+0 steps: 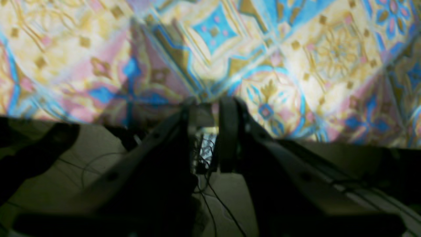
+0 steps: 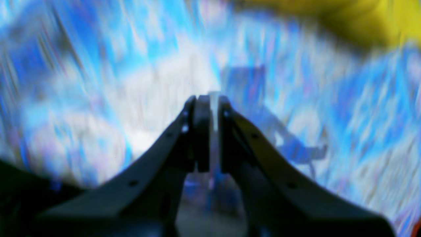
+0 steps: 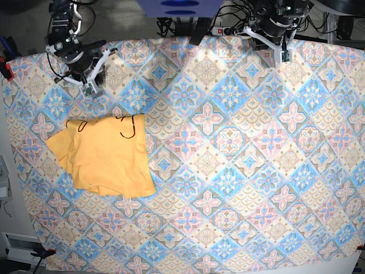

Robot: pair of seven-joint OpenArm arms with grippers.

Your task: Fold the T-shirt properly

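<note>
The T-shirt (image 3: 107,155) lies folded into a rough square on the tablecloth (image 3: 239,171), with a bit of cloth sticking out past its one side edge and thin dark lines near its top edge. The right pincer (image 3: 90,87) hangs just above the shirt's top edge, near but not touching it, and it holds nothing. In the right wrist view (very blurry) its two pads (image 2: 201,138) stand close with only a thin slit of light between them, so it is almost pressed together. A yellow smear of the shirt (image 2: 378,19) shows in that view's top corner, off to one side of the tips. The left pincer (image 3: 281,54) is far across the cloth from the shirt, right at the table's back edge. Its pads (image 1: 227,131) stand a little apart with a narrow gap, and nothing is pinched there. Between the two pincers the patterned cloth runs flat and wide, with lots of room to move.
</note>
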